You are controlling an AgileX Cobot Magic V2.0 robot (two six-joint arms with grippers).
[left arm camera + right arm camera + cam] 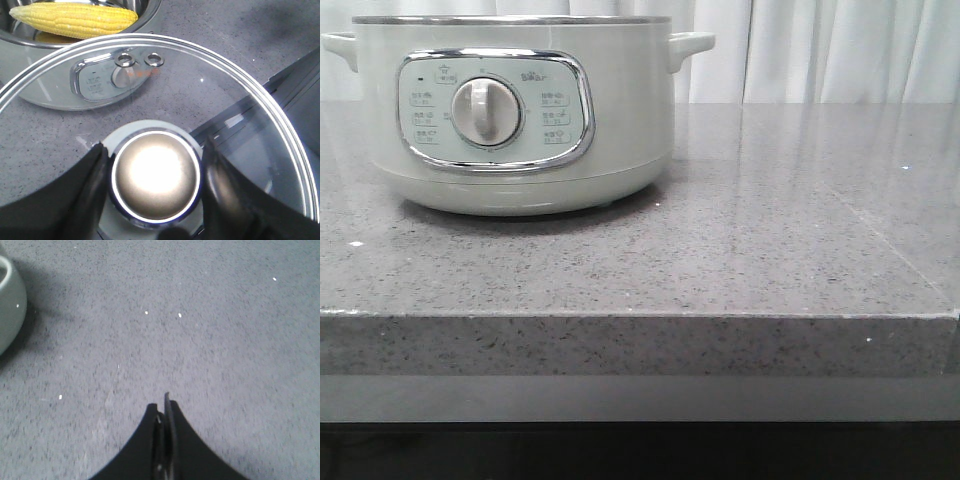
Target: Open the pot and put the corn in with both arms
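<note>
Both fingers of the left hand (152, 187) clamp the knob (155, 175) of the glass lid (240, 107), with the corn (75, 19) already in the pot (55, 92) ahead, so lower it level; the right hand (164, 412) hangs closed and empty over the counter (200, 340).

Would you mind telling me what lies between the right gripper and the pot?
Only bare speckled grey countertop. The right wrist view shows the right gripper, fingers together and holding nothing, over open surface, with the pot at the frame's edge.
</note>
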